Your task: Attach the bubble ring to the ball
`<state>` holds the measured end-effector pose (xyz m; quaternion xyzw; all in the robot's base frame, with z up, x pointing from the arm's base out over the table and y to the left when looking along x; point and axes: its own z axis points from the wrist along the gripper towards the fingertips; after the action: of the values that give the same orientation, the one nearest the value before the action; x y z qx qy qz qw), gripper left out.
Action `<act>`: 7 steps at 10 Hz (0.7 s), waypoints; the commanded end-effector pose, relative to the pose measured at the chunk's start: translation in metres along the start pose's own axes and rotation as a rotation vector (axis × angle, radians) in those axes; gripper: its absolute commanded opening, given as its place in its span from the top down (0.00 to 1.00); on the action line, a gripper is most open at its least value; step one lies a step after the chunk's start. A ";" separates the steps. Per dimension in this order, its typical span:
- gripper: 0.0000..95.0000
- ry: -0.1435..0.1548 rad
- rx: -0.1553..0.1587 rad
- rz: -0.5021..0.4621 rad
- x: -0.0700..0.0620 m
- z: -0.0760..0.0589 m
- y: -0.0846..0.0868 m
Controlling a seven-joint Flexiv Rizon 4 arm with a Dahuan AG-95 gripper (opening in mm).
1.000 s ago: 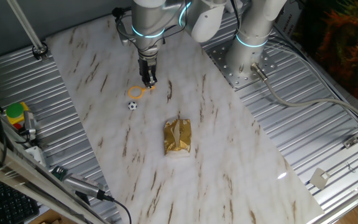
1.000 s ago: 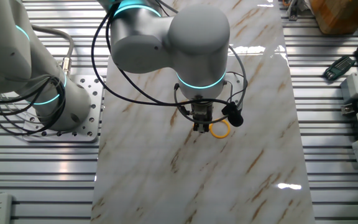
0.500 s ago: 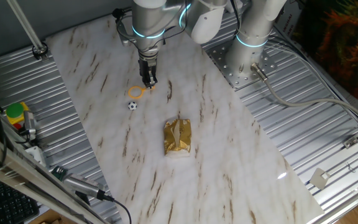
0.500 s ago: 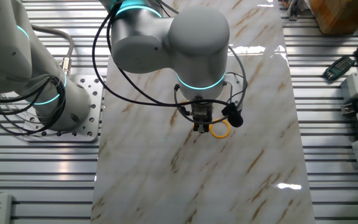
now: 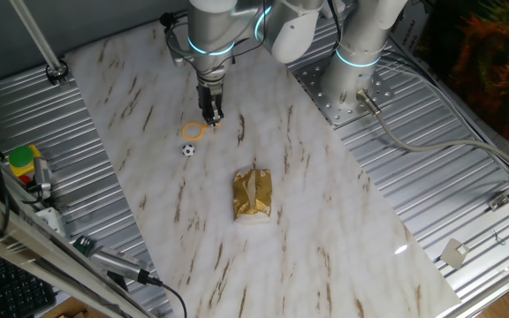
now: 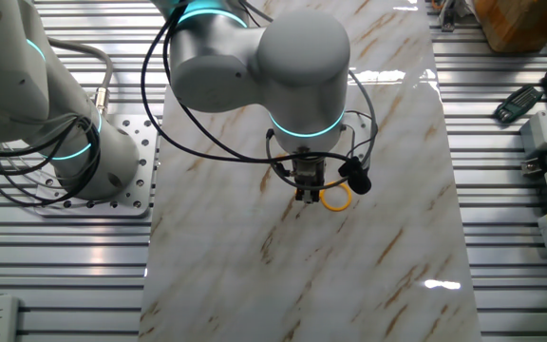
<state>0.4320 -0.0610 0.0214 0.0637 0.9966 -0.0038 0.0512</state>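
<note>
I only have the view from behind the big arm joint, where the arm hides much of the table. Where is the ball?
Observer: The ball lies on the marble table, just clear of the bubble ring, on the side away from the arm.
Operator: Is the ring around it?
Observer: No, the hoop lies flat and empty, with the gripper down at its handle end.
Operator: Anything else on the table?
Observer: A gold foil packet, further out than the ball.
</note>
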 end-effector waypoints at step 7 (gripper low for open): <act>0.80 0.001 -0.001 -0.003 -0.002 0.001 0.000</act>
<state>0.4334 -0.0615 0.0204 0.0620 0.9968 -0.0036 0.0505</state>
